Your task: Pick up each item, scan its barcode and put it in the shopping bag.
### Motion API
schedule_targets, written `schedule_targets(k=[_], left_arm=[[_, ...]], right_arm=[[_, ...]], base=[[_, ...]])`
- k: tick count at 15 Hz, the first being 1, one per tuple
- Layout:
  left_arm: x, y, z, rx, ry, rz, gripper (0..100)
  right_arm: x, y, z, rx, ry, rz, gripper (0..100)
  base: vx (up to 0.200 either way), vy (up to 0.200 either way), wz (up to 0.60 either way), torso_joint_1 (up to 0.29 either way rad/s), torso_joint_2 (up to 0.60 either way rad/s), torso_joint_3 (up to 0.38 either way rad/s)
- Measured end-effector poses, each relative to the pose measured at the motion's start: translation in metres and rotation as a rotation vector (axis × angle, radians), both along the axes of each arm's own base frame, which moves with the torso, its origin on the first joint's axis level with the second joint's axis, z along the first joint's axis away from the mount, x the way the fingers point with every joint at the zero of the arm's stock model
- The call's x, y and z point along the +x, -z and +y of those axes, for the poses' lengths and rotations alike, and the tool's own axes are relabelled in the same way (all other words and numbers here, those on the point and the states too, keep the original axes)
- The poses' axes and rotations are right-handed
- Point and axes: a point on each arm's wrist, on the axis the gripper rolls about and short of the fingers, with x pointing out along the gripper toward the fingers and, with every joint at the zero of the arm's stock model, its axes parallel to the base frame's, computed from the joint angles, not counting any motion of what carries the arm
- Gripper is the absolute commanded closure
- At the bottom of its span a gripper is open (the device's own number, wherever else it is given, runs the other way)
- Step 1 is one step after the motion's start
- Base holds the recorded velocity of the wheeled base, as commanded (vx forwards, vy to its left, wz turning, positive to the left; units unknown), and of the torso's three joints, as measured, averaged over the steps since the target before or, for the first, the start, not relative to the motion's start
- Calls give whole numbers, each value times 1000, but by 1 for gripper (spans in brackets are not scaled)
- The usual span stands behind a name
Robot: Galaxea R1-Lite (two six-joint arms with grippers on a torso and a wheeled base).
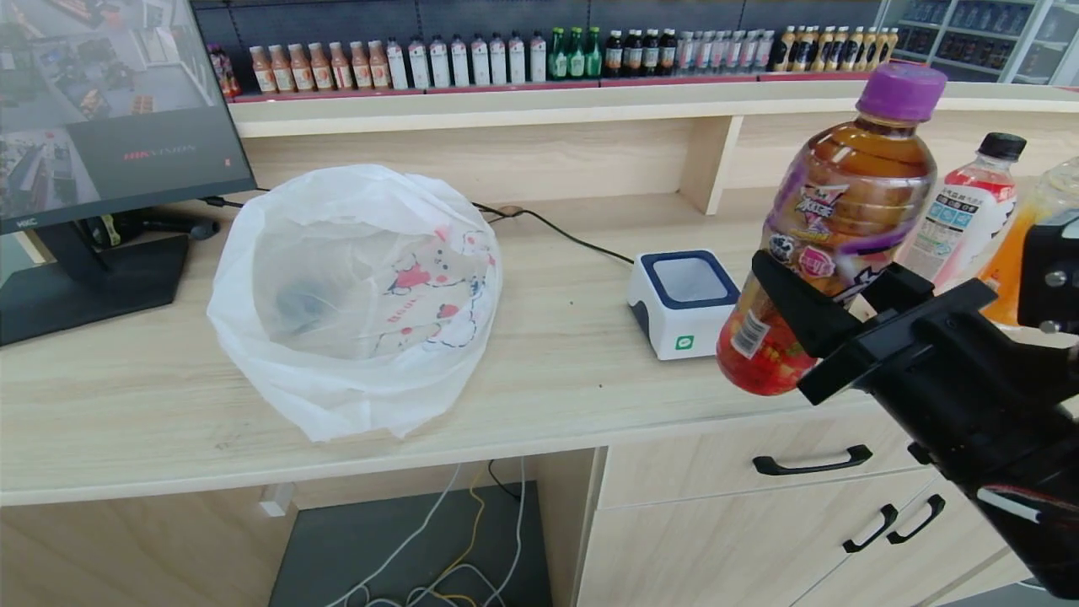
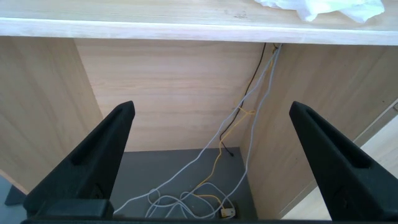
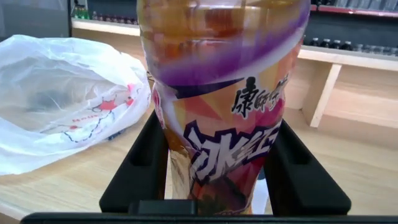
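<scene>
Right gripper (image 1: 843,297) clamped on purple-capped tea bottle (image 1: 847,194), held tilted just right of barcode scanner (image 1: 683,301), white shopping bag (image 1: 240,291) stood open on counter (image 1: 548,384) left of scanner, left gripper (image 2: 211,124) spread wide below counter edge.

A pale wooden tabletop (image 1: 556,379) is carrying a white bag (image 1: 354,295) (mouth gaping open) left of centre. A scanner (image 1: 681,303) is sitting to its right, a monitor (image 1: 110,110) standing far left, a cable (image 1: 556,232) trailing behind, and two bottles (image 1: 965,219) standing far right.
</scene>
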Motion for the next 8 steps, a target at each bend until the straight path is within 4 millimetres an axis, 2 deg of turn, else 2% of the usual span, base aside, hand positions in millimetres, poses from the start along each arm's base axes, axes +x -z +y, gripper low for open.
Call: schedule_targets(k=[4,8], left_arm=[[0,0,0,0,0,0,0],[0,0,0,0,0,0,0]], right_arm=[[2,-1,3,-129,-110,-91,100],[22,-9,-5,-403,-195,-354,100]], base=[[0,0,0,0,0,0],[0,0,0,0,0,0]])
